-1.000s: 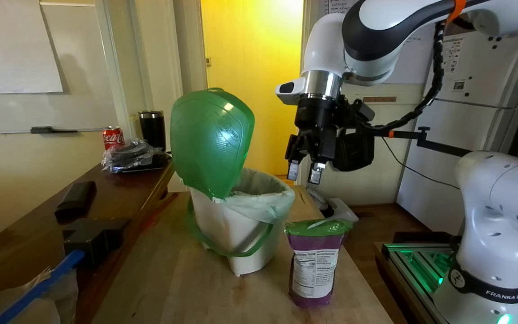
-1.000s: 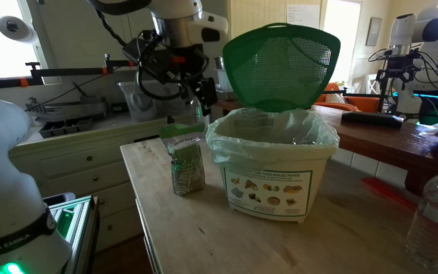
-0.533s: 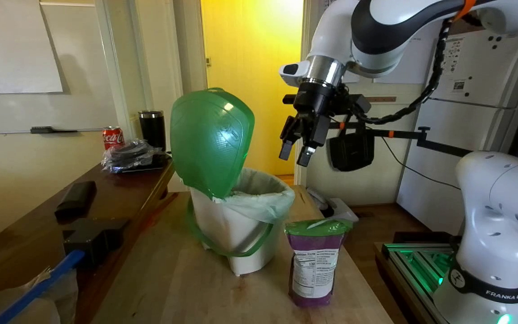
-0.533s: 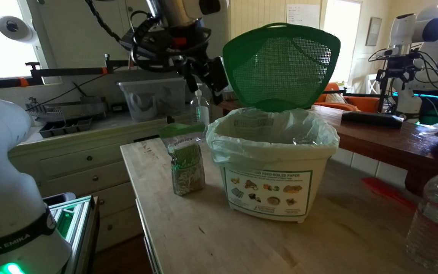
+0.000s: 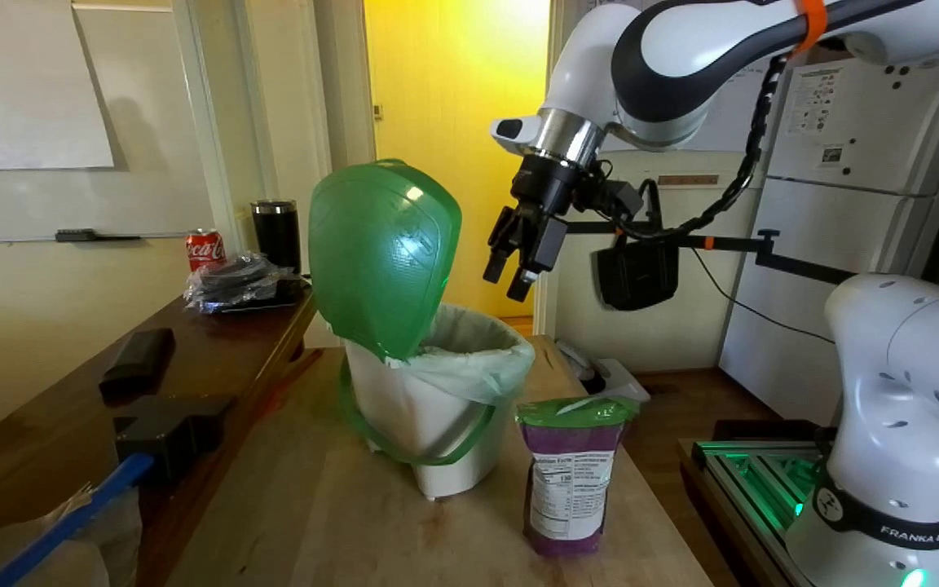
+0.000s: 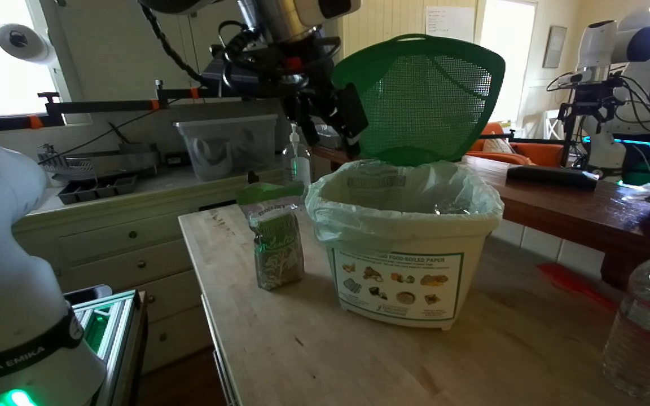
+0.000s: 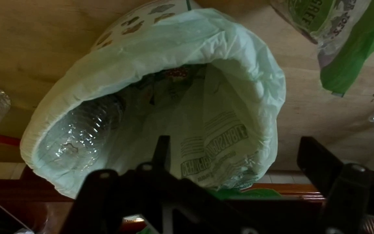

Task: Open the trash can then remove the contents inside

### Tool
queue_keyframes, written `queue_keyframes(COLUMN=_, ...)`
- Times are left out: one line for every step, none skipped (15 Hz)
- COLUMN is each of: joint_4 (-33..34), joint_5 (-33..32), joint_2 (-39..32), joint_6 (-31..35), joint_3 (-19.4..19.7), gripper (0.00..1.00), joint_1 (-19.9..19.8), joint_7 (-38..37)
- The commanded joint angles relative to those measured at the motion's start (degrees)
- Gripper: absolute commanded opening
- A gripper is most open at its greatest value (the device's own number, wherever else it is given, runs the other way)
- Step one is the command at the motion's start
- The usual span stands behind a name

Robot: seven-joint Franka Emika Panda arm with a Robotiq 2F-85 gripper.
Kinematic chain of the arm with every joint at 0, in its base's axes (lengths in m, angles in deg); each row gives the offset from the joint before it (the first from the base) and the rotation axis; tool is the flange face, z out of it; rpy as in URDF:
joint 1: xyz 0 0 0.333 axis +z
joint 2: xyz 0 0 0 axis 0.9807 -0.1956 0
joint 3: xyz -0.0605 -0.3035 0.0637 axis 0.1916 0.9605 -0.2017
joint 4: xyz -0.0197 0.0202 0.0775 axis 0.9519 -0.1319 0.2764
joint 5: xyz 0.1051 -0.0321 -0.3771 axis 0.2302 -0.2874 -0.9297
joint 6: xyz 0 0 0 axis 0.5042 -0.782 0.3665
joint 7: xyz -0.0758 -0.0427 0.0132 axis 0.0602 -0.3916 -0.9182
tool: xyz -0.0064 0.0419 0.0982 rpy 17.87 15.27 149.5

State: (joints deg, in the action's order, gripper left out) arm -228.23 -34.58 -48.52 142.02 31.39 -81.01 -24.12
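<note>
The bin (image 6: 401,290) is set upright on the pale wooden surface (image 5: 331,522), and its green lid (image 5: 384,253) is raised and leaned back from the rim, so that the mouth is uncovered. It is lined with a pale green liner (image 6: 398,225), folded over the rim, and a green handle (image 5: 437,461) is hung down across its side. In the wrist view a clear ridged bottle (image 7: 80,133) is seen inside, against the liner; deeper in, red lettering (image 7: 178,72) is glimpsed, but what it is printed on is too dark to be made out.

The packet (image 6: 278,242) is stood upright on the surface, outside the bin and just beside it. Its purple back with a white label (image 5: 571,496) is shown in an exterior view.

Above the bin the claw (image 5: 507,281) is held in the air, tilted and apart from the rim. Its fingers (image 7: 163,151) are spread wide, and in the wrist view the bin's mouth is seen beyond them. The claw is carried by a white arm (image 5: 584,73).

Farther out, a capped bottle (image 6: 646,327) is stood on the surface, well apart from the packet. Alongside, a darker surface (image 5: 209,350) is occupied by a red can (image 5: 205,249), a black tumbler (image 5: 276,236), a plastic-wrapped bundle (image 5: 237,281) and a black case (image 5: 137,363). Behind, a yellow door (image 5: 457,122) and a white fridge (image 5: 861,122) are seen.
</note>
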Motion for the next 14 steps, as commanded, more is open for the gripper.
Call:
queue_keyframes(joint_4=0.1, joint_5=-0.4, joint_2=0.1, joint_6=0.0, joint_3=0.5, gripper=1.0, joint_1=0.6, joint_7=-0.4)
queue_keyframes(joint_4=0.1, joint_5=-0.5, joint_2=0.1, joint_6=0.0, joint_3=0.5, gripper=1.0, joint_1=0.6, joint_7=-0.4)
queue_keyframes(joint_4=0.1, joint_5=-0.5, joint_2=0.1, joint_6=0.0, joint_3=0.5, gripper=1.0, joint_1=0.6, joint_7=-0.4)
queue_keyframes(joint_4=0.2, joint_5=-0.8, joint_2=-0.5, joint_6=1.5, joint_3=0.4, gripper=1.0, joint_1=0.3, joint_7=-0.6)
queue_keyframes(joint_4=0.3, joint_5=-0.8, joint_2=-1.3, joint_6=4.1, joint_3=0.4, gripper=1.0, joint_1=0.3, joint_7=-0.5)
queue_keyframes(joint_4=0.6, joint_5=-0.6, joint_2=-2.0, joint_6=5.8, joint_3=0.7, gripper=1.0, joint_1=0.5, joint_7=-0.2)
queue_keyframes(joint_4=0.9, joint_5=-0.5, joint_2=-2.8, joint_6=7.9, joint_3=1.0, gripper=1.0, joint_1=0.8, joint_7=0.2)
queue_keyframes(joint_4=0.9, joint_5=-0.7, joint_2=-3.6, joint_6=10.6, joint_3=1.0, gripper=1.0, joint_1=0.8, joint_7=0.3)
queue_keyframes(joint_4=1.1, joint_5=-0.8, joint_2=-4.5, joint_6=12.5, joint_3=1.3, gripper=1.0, joint_1=1.1, joint_7=0.7)
queue_keyframes(joint_4=1.4, joint_5=-1.3, joint_2=-5.8, joint_6=14.5, joint_3=1.3, gripper=1.0, joint_1=1.1, joint_7=0.7)
queue_keyframes(joint_4=1.7, joint_5=-1.6, joint_2=-7.0, joint_6=16.2, joint_3=1.3, gripper=1.0, joint_1=1.0, joint_7=0.5)
queue_keyframes(joint_4=2.1, joint_5=-2.0, joint_2=-8.2, joint_6=17.7, joint_3=1.2, gripper=1.0, joint_1=0.8, joint_7=0.4)
queue_keyframes(joint_4=2.7, joint_5=-2.5, joint_2=-9.7, joint_6=18.9, joint_3=1.2, gripper=1.0, joint_1=0.6, joint_7=0.4)
queue_keyframes(joint_4=3.2, joint_5=-2.8, joint_2=-10.8, joint_6=19.8, joint_3=1.3, gripper=1.0, joint_1=0.6, joint_7=0.5)
